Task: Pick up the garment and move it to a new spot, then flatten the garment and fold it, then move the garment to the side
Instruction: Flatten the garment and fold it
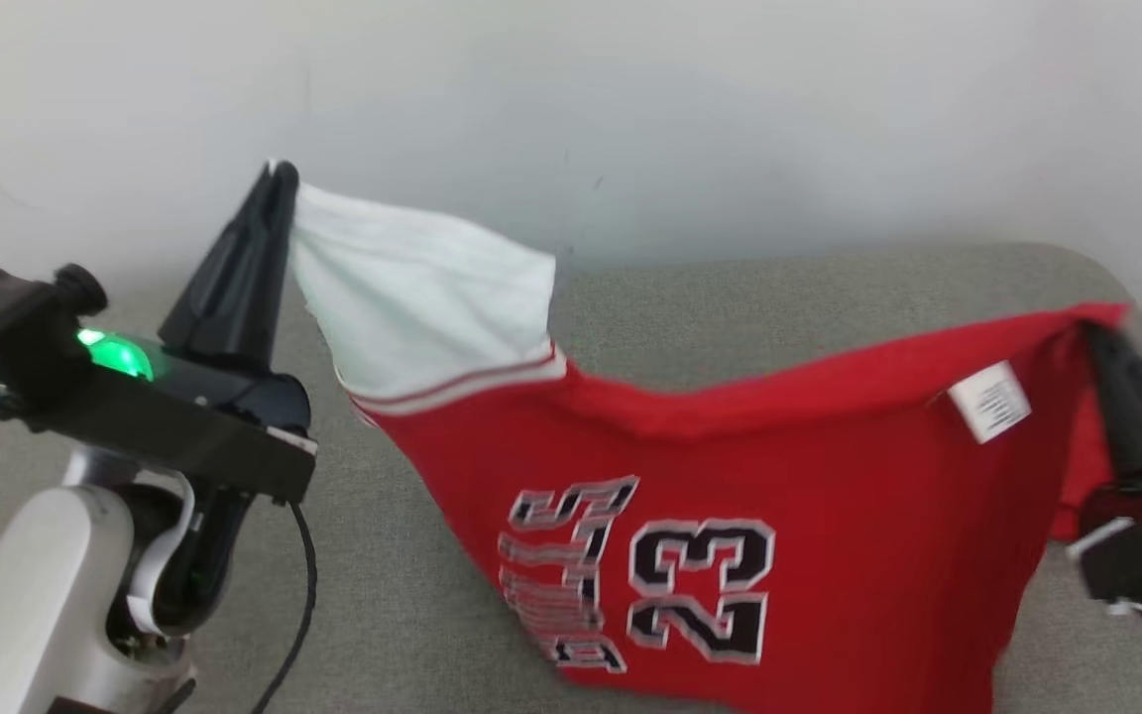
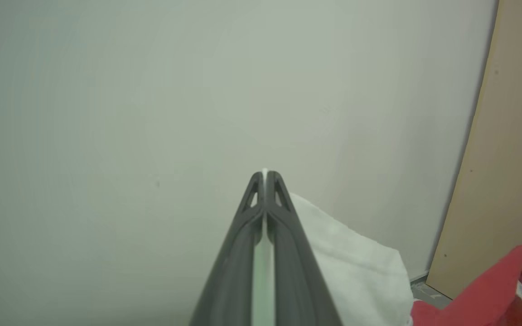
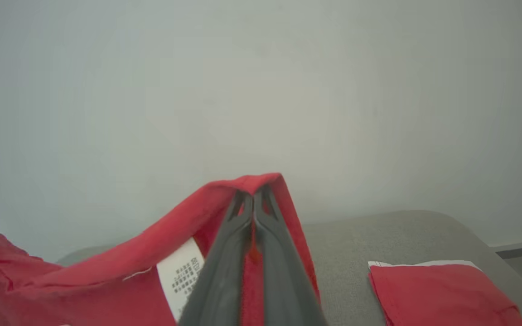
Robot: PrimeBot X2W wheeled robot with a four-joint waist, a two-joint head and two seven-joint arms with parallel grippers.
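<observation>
So the left claw is pinching the tip of the white sleeve on the red jersey. Its fingers are pressing tight together, with just a sliver of white cloth poking out between the tips. The right claw is doing the same at the other end, clamping down on a red corner that's folding over its tips. The jersey is hanging stretched between the two claws and sagging in the middle, with the big 23 dangling below and between them. Can't tell if the bottom edge is touching anything. The white care label is sitting just beside the right claw, on the side facing the left claw. A grey surface is lying under and behind the jersey, and a pale wall is standing past both sets of fingertips. Out on the right claw's far side, a second folded red piece is lying flat on the grey surface, well apart from the held one.
</observation>
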